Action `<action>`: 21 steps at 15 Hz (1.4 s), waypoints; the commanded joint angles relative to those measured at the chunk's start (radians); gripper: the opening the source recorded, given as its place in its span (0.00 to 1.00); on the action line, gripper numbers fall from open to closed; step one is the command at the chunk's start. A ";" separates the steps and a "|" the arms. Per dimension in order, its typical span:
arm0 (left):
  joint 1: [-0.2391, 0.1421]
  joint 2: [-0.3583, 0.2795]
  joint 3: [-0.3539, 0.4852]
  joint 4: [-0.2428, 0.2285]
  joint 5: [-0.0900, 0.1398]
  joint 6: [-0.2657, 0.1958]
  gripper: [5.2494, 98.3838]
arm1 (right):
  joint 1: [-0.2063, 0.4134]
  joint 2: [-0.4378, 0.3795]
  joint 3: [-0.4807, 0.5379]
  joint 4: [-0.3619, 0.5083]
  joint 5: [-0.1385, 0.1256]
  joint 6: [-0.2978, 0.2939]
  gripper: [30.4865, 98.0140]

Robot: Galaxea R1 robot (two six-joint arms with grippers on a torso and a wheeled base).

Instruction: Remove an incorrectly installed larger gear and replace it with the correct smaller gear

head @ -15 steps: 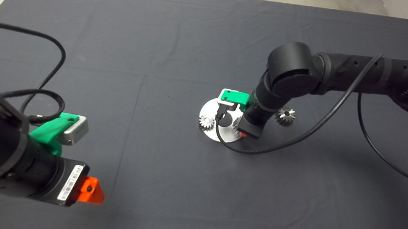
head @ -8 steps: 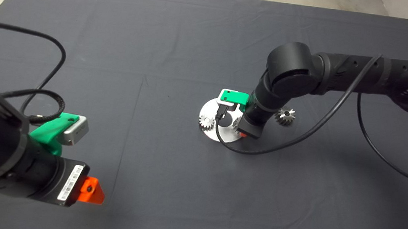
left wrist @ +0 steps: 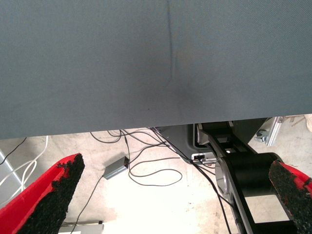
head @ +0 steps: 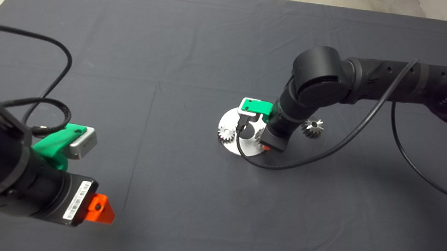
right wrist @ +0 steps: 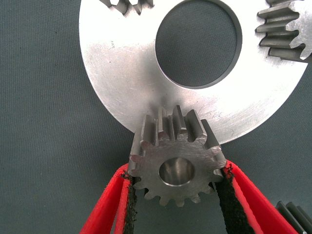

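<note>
2 red fingers (right wrist: 229,195) of the right gripper (right wrist: 176,204) are seen pinched on the smaller gear (right wrist: 176,163), 1 pad on each flank, with the bore facing the wrist camera and the gear axis roughly upright. The gear is held at the rim of the round silver plate (right wrist: 126,92), overlapping its edge; contact with the plate cannot be confirmed. In the head view the right gripper (head: 266,147) is placed at the plate's (head: 230,118) near-right edge. The large central hole (right wrist: 199,41) lies just beyond the held gear, straight ahead of the fingertips. 2 other small gears (right wrist: 285,29) are noted at the plate's rim. The larger gear (head: 313,127) is already off the plate, lying on the dark mat (head: 180,205) just right of the right arm. The left gripper (head: 100,209) is parked at the lower left, well apart, its pads (left wrist: 53,195) spread wide and empty. Seating is judged to depend on centring the bore over its post, which is hidden.
</note>
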 commanded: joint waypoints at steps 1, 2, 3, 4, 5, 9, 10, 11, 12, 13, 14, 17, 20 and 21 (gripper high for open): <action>-0.004 0.001 0.012 -0.018 0.011 0.001 0.99 | 0.024 -0.004 0.010 -0.024 -0.124 -0.015 0.12; -0.004 0.001 0.012 -0.018 0.011 0.001 0.99 | 0.024 -0.005 0.010 -0.024 -0.124 -0.017 0.12; -0.004 0.001 0.012 -0.018 0.011 0.001 0.99 | 0.024 -0.009 0.010 -0.024 -0.124 -0.023 0.12; -0.004 0.001 0.012 -0.018 0.011 0.001 0.99 | 0.024 -0.009 0.010 -0.024 -0.124 -0.026 0.12; -0.004 0.001 0.012 -0.018 0.011 0.001 0.99 | 0.024 -0.009 0.010 -0.024 -0.124 -0.026 0.12; -0.004 0.001 0.012 -0.018 0.011 0.001 0.99 | 0.024 -0.011 0.010 -0.024 -0.124 -0.027 0.12; -0.004 0.001 0.012 -0.018 0.011 0.001 0.99 | 0.024 -0.011 0.010 -0.024 -0.124 -0.027 0.12; -0.004 0.001 0.012 -0.018 0.011 0.001 0.99 | 0.024 -0.012 0.010 -0.024 -0.124 -0.027 0.12; -0.004 0.001 0.012 -0.018 0.011 0.001 0.99 | 0.024 -0.012 0.010 -0.024 -0.124 -0.027 0.12; -0.004 0.001 0.012 -0.018 0.012 0.001 0.99 | 0.024 -0.015 0.010 -0.024 -0.124 -0.029 0.12; -0.004 0.001 0.012 -0.018 0.012 0.001 0.99 | 0.024 -0.021 0.010 -0.024 -0.124 -0.029 0.12; -0.004 0.001 0.012 -0.018 0.012 0.001 0.99 | 0.024 -0.035 0.010 -0.024 -0.124 -0.035 0.12; -0.004 0.001 0.012 -0.018 0.011 0.001 0.99 | 0.024 -0.040 0.010 -0.024 -0.124 -0.038 0.12; -0.004 0.001 0.012 -0.018 0.011 0.001 0.99 | 0.024 -0.040 0.010 -0.024 -0.124 -0.038 0.12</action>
